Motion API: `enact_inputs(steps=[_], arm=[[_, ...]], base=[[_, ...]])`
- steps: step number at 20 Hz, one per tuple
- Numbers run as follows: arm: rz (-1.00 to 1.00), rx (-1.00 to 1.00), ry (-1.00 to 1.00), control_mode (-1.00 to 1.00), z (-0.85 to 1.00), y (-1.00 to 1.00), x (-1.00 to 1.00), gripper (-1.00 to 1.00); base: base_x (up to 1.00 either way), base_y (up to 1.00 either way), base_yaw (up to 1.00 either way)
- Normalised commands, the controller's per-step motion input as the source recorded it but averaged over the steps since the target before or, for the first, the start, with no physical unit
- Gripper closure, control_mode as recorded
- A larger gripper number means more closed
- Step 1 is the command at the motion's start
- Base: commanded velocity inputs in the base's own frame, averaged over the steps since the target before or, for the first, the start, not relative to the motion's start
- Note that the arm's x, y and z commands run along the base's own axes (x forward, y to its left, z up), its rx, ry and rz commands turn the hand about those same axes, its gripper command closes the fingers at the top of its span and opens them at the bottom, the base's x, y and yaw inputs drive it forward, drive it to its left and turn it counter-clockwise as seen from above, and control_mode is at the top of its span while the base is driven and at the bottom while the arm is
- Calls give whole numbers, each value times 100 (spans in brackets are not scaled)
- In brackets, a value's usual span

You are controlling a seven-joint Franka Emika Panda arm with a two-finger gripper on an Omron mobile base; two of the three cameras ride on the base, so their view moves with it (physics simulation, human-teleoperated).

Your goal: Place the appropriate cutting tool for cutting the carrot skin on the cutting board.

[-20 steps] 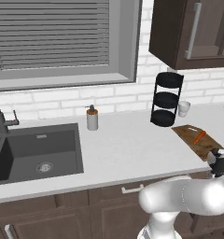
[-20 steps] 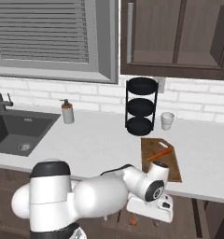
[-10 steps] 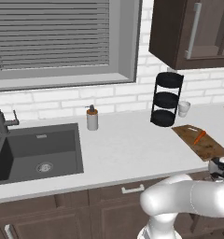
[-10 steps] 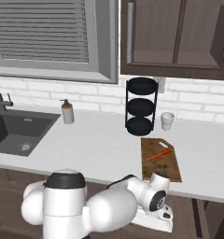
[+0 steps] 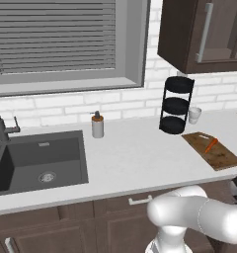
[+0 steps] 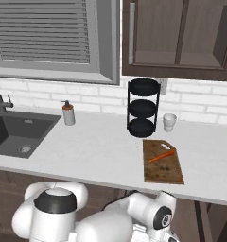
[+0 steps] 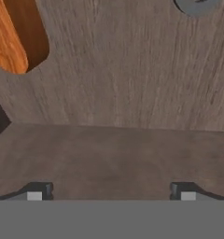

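Observation:
A slim orange carrot [image 5: 211, 145] [image 6: 161, 155] lies on the brown wooden cutting board [image 5: 221, 158] [image 6: 162, 171] at the right of the counter. My arm reaches down below the counter's front edge. In the hand view my gripper [image 7: 111, 193] is open, its two tips wide apart with nothing between them, close over a brown wooden surface. An orange-brown wooden handle [image 7: 9, 42] lies at the upper left of that view, and a grey metal piece [image 7: 198, 4] peeks in at the top right. What tools these belong to I cannot tell.
A black three-tier rack [image 5: 176, 105] [image 6: 143, 108] stands behind the board with a small white cup [image 5: 194, 114] [image 6: 170, 122] beside it. A soap dispenser [image 5: 97, 125] [image 6: 68, 113] stands next to the dark sink [image 5: 36, 160] [image 6: 21, 132] on the left.
The arm has sunk lower in front of the counter, and the hand has dropped below the counter's edge. Carrot and board have not moved.

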Motion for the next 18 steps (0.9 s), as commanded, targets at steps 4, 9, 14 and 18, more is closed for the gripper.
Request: enact_inputs(steps=[4, 9, 14, 18], arm=[[0, 0, 17, -100, 31, -5, -15, -100], [0, 0, 1, -100, 30, -22, 68, -100], [5, 0, -1, -100, -1, -22, 50, -100], [1, 0, -23, -100, -32, -4, 10, -100]], base=[[0, 0, 0], [0, 0, 0], [0, 0, 0], [0, 0, 0]])
